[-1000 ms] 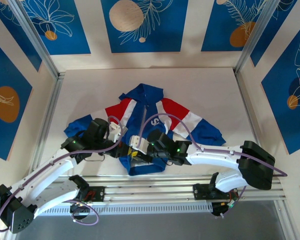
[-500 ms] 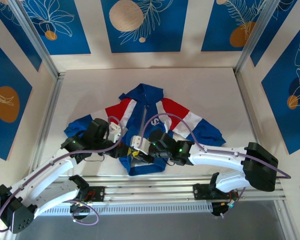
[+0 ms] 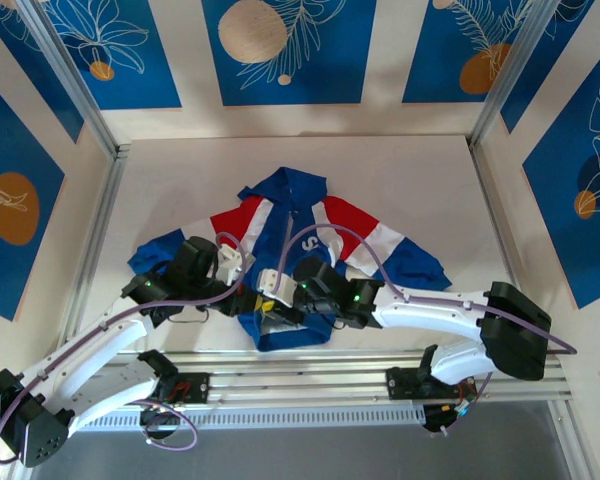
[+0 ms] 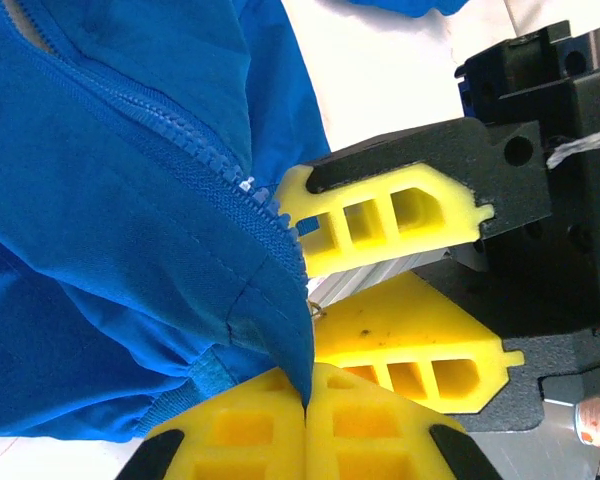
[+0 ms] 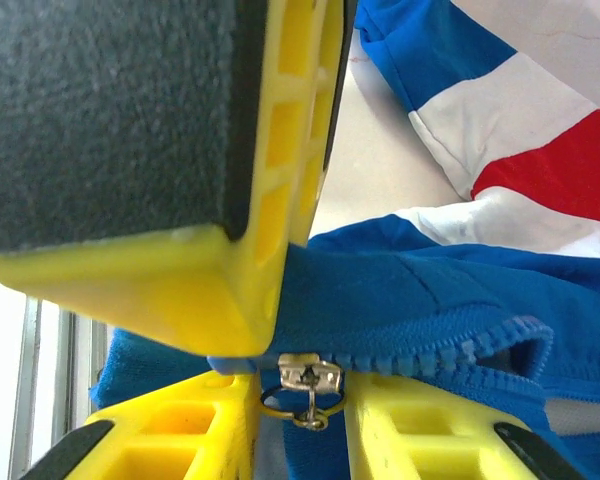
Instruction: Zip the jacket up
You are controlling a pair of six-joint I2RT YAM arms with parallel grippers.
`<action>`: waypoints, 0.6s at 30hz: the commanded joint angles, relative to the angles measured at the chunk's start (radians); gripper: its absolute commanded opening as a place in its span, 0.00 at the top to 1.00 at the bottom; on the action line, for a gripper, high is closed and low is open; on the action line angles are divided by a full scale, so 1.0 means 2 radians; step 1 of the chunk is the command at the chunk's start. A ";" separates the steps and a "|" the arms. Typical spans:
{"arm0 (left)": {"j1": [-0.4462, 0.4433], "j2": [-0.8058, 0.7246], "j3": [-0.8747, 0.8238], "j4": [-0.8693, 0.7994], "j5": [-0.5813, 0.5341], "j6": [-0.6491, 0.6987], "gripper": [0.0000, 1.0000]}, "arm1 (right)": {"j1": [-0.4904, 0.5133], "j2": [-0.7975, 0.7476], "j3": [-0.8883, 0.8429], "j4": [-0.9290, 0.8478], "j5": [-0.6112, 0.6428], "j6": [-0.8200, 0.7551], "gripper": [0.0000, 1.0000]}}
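White counter (image 3: 400, 180); blue leaf-print wall panels (image 3: 285, 50) at 12, 3, 9 o'clock; metal rail (image 3: 300, 385) at 6.

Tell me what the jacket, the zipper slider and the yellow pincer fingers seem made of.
Jacket: soft matte fabric, with stitched seams and loose folds. Zipper slider: likely metal, silvery with glints. Pincer fingers: probably matte moulded or printed plastic, with hollow cells.

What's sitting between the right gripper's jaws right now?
In the right wrist view, the jacket's metal zipper slider sits in the gap between the right gripper's jaws, over blue fabric.
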State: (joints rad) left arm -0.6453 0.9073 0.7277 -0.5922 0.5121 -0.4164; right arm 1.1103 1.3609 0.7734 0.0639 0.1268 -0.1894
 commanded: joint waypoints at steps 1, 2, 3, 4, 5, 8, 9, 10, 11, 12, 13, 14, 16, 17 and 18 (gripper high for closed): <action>0.006 0.002 0.005 -0.004 0.009 0.008 1.00 | -0.003 0.008 0.024 0.011 -0.011 0.000 0.71; 0.006 0.002 0.005 -0.007 0.007 0.009 1.00 | -0.002 0.009 0.025 0.010 -0.011 -0.001 0.71; 0.006 0.002 0.005 -0.009 0.005 0.011 1.00 | -0.002 0.009 0.026 0.009 -0.012 -0.001 0.72; 0.006 0.002 0.005 -0.012 0.003 0.012 1.00 | -0.003 0.009 0.026 0.007 -0.012 -0.002 0.74; 0.006 0.001 0.005 -0.016 0.001 0.015 1.00 | -0.003 0.009 0.027 0.004 -0.011 -0.002 0.78; 0.006 0.000 0.008 -0.034 -0.016 0.025 1.00 | -0.004 0.007 0.028 -0.008 -0.010 -0.001 0.92; 0.006 0.000 0.010 -0.042 -0.022 0.028 1.00 | -0.004 0.005 0.028 -0.012 -0.009 -0.001 0.94; 0.006 0.000 0.013 -0.050 -0.028 0.033 1.00 | -0.005 0.004 0.026 -0.015 -0.008 -0.001 0.94; 0.006 0.000 0.015 -0.057 -0.034 0.038 1.00 | -0.007 0.002 0.025 -0.019 -0.008 0.000 0.94; 0.006 0.001 0.016 -0.063 -0.038 0.042 1.00 | -0.008 0.000 0.023 -0.022 -0.009 0.000 0.94; 0.006 0.001 0.018 -0.068 -0.041 0.046 1.00 | -0.010 -0.002 0.021 -0.025 -0.014 0.000 0.94; 0.006 0.002 0.020 -0.073 -0.043 0.049 1.00 | -0.012 -0.003 0.022 -0.029 -0.017 0.000 0.92; 0.006 0.002 0.020 -0.076 -0.044 0.052 1.00 | -0.014 -0.004 0.021 -0.033 -0.020 0.000 0.92; 0.006 0.002 0.020 -0.076 -0.043 0.053 1.00 | -0.014 -0.003 0.022 -0.035 -0.021 -0.001 0.92; 0.006 0.003 0.020 -0.075 -0.042 0.054 1.00 | -0.014 -0.004 0.022 -0.036 -0.022 -0.002 0.93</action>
State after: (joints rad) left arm -0.6422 0.9073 0.7403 -0.6743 0.4435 -0.3470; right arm 1.0969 1.3766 0.7948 0.0208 0.0963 -0.1905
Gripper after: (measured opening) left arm 0.057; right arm 0.079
